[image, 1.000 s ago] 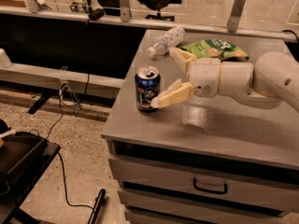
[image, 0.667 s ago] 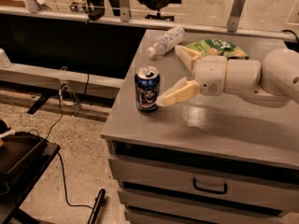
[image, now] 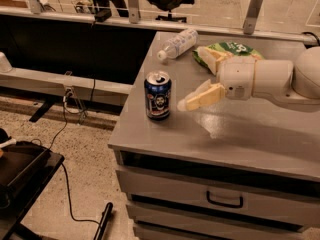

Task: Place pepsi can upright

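The pepsi can (image: 157, 96) stands upright near the front left corner of the grey cabinet top (image: 250, 134), silver top up and dark-blue label facing me. My gripper (image: 189, 101) is just to the right of the can, a small gap away and not touching it. Its pale fingers (image: 202, 98) point left toward the can, open and empty. The white arm reaches in from the right edge.
A clear plastic bottle (image: 177, 44) lies on its side at the back of the top. A green snack bag (image: 225, 51) lies behind my wrist. Drawers (image: 224, 201) are below. The cabinet's left edge is close to the can. A black case (image: 20, 169) and cables are on the floor.
My gripper has drawn back to the right, away from the can, which stays standing in place.
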Robot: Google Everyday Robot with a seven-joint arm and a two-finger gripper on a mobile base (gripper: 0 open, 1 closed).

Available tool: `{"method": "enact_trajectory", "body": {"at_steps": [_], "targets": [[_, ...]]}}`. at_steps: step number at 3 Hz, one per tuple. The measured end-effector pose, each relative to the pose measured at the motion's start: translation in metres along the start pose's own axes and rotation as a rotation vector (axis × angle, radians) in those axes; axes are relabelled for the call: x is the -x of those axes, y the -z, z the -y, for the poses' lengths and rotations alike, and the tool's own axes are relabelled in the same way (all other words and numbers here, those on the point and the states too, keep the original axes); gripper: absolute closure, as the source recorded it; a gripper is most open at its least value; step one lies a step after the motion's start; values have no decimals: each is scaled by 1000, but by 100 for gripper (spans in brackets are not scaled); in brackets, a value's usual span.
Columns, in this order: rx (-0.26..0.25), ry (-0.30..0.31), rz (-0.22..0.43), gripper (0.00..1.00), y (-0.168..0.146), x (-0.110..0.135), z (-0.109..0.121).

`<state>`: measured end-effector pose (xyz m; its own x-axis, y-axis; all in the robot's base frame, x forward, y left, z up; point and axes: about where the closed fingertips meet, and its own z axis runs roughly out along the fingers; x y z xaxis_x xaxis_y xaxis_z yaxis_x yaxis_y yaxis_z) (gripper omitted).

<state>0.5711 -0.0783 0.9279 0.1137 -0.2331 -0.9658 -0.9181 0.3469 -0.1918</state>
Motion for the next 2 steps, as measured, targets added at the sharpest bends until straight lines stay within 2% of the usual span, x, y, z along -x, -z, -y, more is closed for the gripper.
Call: {"method": "enact_trajectory", "body": {"at_steps": [1, 2], "targets": [[21, -54, -53, 0, 9, -5, 4], [21, -52, -53, 0, 9, -5, 4]]}}
